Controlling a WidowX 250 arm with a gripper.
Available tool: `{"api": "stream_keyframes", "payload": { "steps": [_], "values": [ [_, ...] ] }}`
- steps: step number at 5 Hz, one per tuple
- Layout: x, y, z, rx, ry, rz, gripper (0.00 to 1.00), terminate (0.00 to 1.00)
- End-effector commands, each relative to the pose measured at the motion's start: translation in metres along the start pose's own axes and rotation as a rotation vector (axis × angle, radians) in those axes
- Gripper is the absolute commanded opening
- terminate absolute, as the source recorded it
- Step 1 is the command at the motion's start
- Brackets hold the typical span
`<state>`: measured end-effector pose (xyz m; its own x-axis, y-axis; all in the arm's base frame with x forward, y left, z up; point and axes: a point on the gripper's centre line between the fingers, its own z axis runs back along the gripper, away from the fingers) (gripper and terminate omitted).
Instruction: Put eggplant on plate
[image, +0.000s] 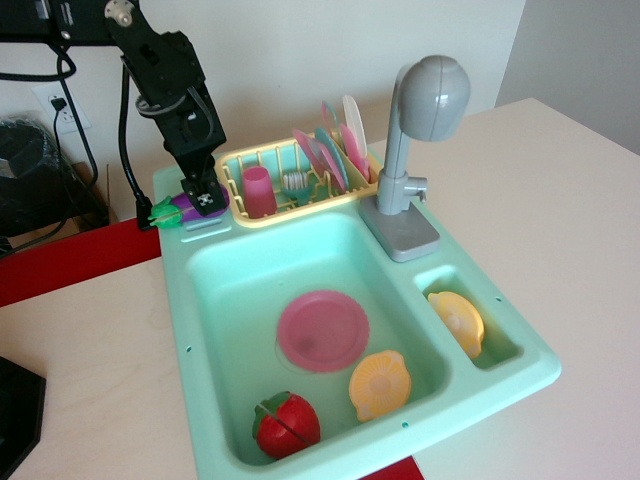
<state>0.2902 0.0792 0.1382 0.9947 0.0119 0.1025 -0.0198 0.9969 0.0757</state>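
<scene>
Wood tabletop w/ mint toy sink (480, 395): gripper (203, 198) down on the eggplant (178, 210) at sink's 10 o'clock corner; can't tell if fingers are clamped. Grasp step in hand, I'd say; next needs firm pinch, lift, carry toward 5 o'clock to pink plate (322, 330) in basin.

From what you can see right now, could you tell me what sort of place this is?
Probably a lab tabletop set up as a pretend kitchen: a teal toy sink with a grey faucet, a yellow dish rack of plates, and plastic food such as the eggplant.
</scene>
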Motion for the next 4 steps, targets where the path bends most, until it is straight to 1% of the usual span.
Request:
{"api": "stream_keyframes", "payload": {
  "steps": [1, 2, 3, 4],
  "values": [
    [0.003, 0.001, -0.008, 0.024, -0.004, 0.009, 1.00, 0.00],
    [0.004, 0.002, -0.023, 0.038, 0.009, 0.014, 1.00, 0.00],
    [0.003, 0.004, -0.030, 0.060, -0.019, 0.026, 0.00, 0.00],
    [0.003, 0.005, -0.027, 0.071, -0.039, 0.023, 0.00, 0.00]
  ]
}}
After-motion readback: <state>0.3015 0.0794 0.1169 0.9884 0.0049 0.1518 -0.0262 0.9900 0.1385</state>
